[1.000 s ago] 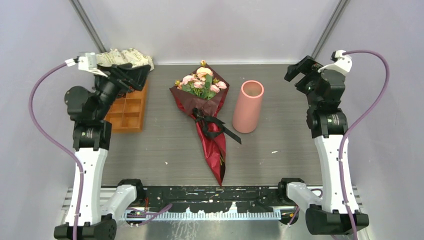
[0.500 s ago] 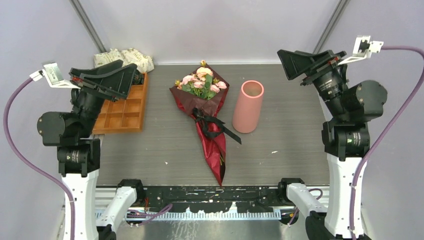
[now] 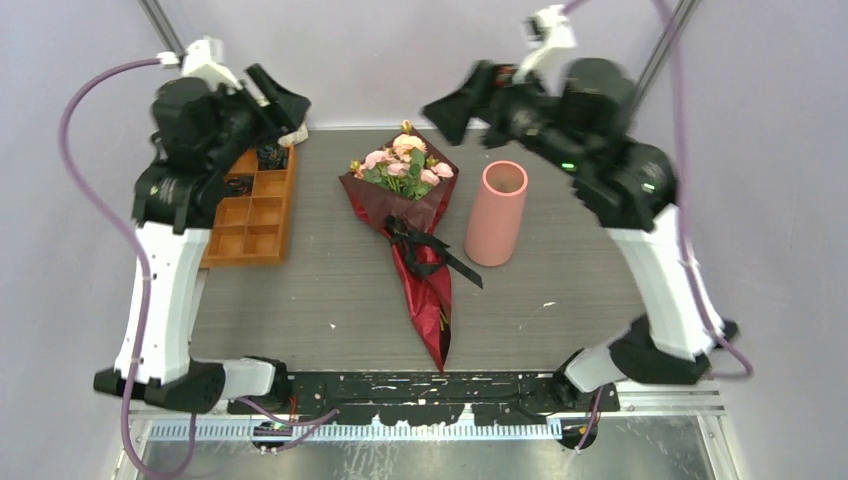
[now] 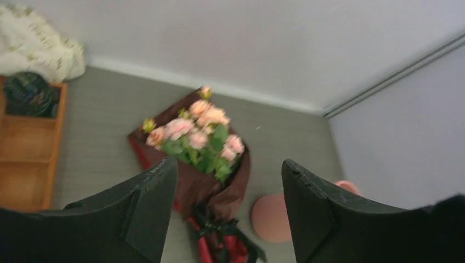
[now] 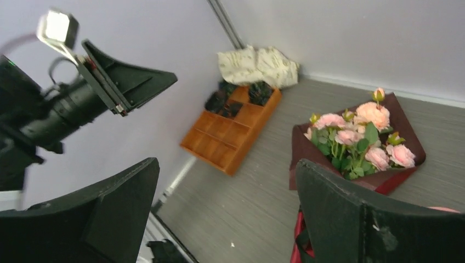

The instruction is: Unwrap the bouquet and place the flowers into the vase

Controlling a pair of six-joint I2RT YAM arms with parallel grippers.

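- left gripper [image 3: 284,106], right gripper [image 3: 447,101]: spread wide, empty.
- risk: tugging the ribbon [image 3: 421,250] drags the bouquet [image 3: 408,200] into the vase [image 3: 496,215] just beside it; vase tips.

Paper on the bouquet [image 3: 415,215] is crinkled, slightly shiny; the vase [image 3: 495,215] looks smooth and matt; the tray [image 3: 250,228] looks wooden; the desk [image 3: 330,290] is matt, finely streaked grey.
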